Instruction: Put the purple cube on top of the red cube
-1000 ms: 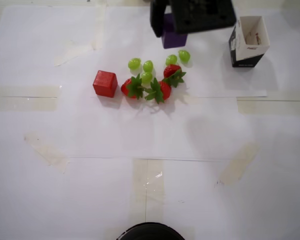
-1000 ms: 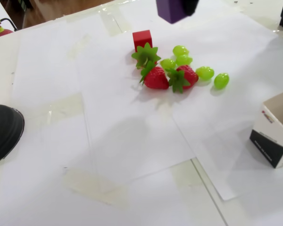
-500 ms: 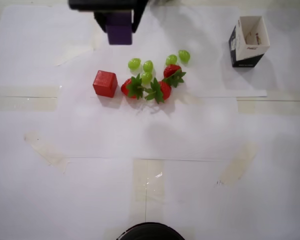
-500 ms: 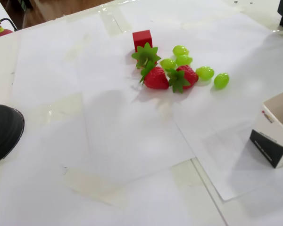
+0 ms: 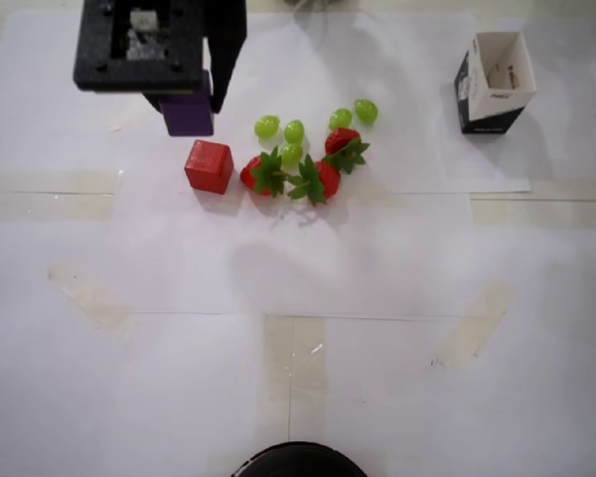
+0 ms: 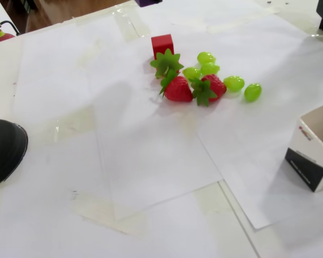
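From my overhead feed, the strawberries lie nearest, just right of the red cube on the table. Just beyond it, the pincer is grasping the purple cube.
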